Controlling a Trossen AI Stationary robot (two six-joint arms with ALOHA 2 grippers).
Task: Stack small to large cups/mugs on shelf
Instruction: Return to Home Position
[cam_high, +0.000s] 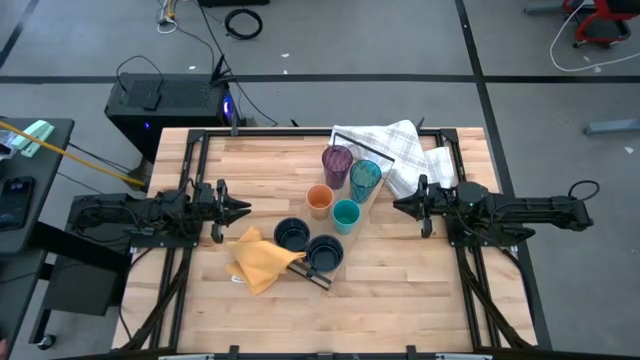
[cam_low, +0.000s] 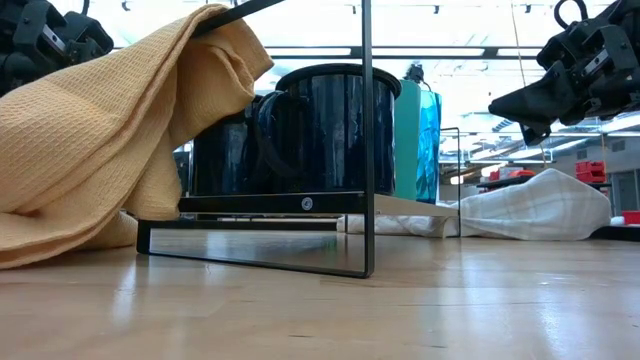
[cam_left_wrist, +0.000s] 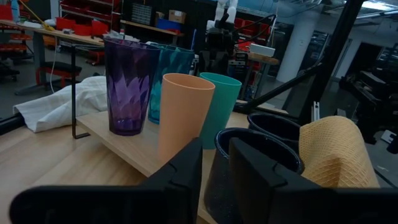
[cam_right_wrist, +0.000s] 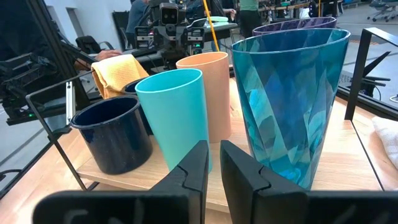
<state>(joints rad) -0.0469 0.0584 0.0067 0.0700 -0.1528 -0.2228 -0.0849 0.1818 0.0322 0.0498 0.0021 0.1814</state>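
Note:
All six vessels stand on the light-wood shelf (cam_high: 374, 203), which runs slantwise across the table's middle. These are the purple tumbler (cam_high: 337, 160), the teal-blue tumbler (cam_high: 365, 178), the orange cup (cam_high: 319, 200), the small teal cup (cam_high: 346, 214) and two navy mugs (cam_high: 291, 234) (cam_high: 325, 252). My left gripper (cam_high: 243, 208) hovers part open to the left of the mugs, pointing at them (cam_left_wrist: 216, 146). My right gripper (cam_high: 398, 205) hovers shut to the right of the teal-blue tumbler (cam_right_wrist: 292, 106), fingers aimed at the small teal cup (cam_right_wrist: 174, 118). Neither touches anything.
A yellow cloth (cam_high: 262, 258) lies bunched against the shelf's near-left end, draped on its dark frame (cam_low: 120, 130). A white checked towel (cam_high: 400, 150) lies at the far right, behind the tumblers. The shelf's thin black wire frame (cam_low: 367, 140) stands upright near the mugs.

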